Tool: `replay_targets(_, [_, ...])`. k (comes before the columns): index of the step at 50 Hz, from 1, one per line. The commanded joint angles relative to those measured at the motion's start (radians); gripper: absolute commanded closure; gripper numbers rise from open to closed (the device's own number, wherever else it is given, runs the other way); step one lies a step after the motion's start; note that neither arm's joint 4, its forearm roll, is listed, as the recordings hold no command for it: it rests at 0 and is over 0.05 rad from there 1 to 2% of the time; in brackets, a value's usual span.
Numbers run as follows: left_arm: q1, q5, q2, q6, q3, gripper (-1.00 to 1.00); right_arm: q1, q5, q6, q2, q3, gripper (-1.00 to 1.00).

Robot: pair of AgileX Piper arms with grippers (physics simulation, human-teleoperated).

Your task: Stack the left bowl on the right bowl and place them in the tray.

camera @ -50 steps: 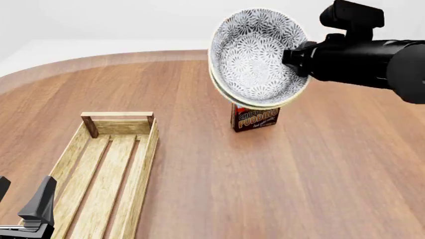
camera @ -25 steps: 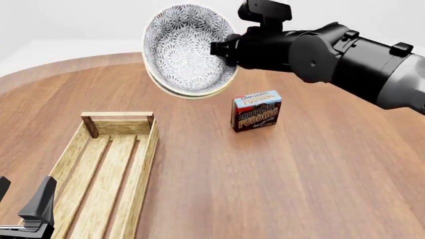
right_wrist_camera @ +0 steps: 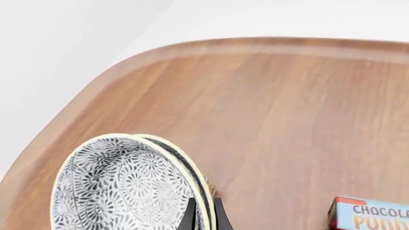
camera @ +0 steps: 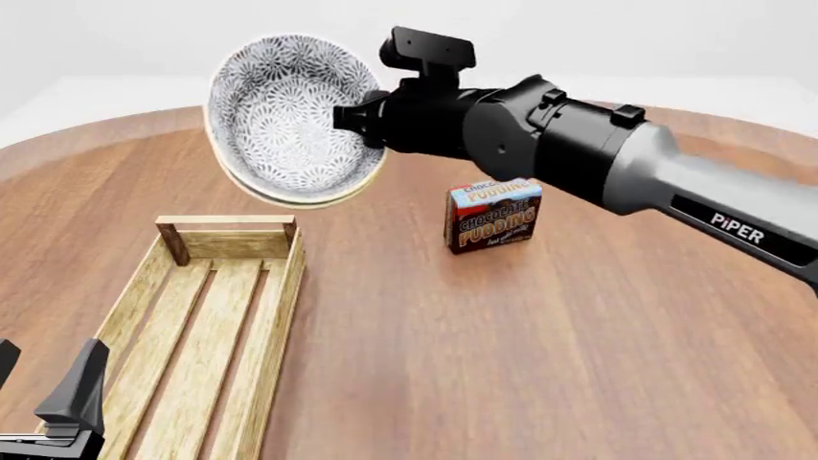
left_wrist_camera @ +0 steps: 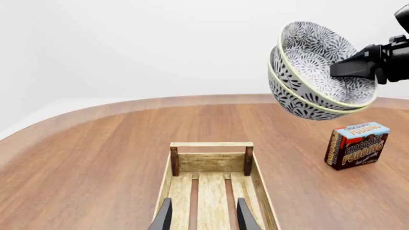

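Stacked bowls (camera: 291,120) held in air by right pincer (camera: 362,120), clamped on rim, bowls tipped on edge, opening toward camera. Stack right of far end of tray (camera: 205,326), slightly beyond end rail. Tray long axis runs near-to-far on surface (camera: 537,335); stack needs moving left, then descent into tray. Left pincer (left_wrist_camera: 201,215) apart, idle, just over tray's near end. Pudding box (camera: 492,214) well right of tray. Versus earlier frames: stack carried leftward from over box toward tray.
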Motion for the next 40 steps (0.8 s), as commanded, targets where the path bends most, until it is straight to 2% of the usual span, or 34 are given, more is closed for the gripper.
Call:
replay_targets(1, [0.000,0.000,0.000,0.000,0.000,-1.00,0.047,-0.038,0.018,0.046,-0.031,1.00])
replay_targets(40, [0.000,0.000,0.000,0.000,0.000,-1.00,0.144,-0.142,0.054,0.173,-0.052,1.00])
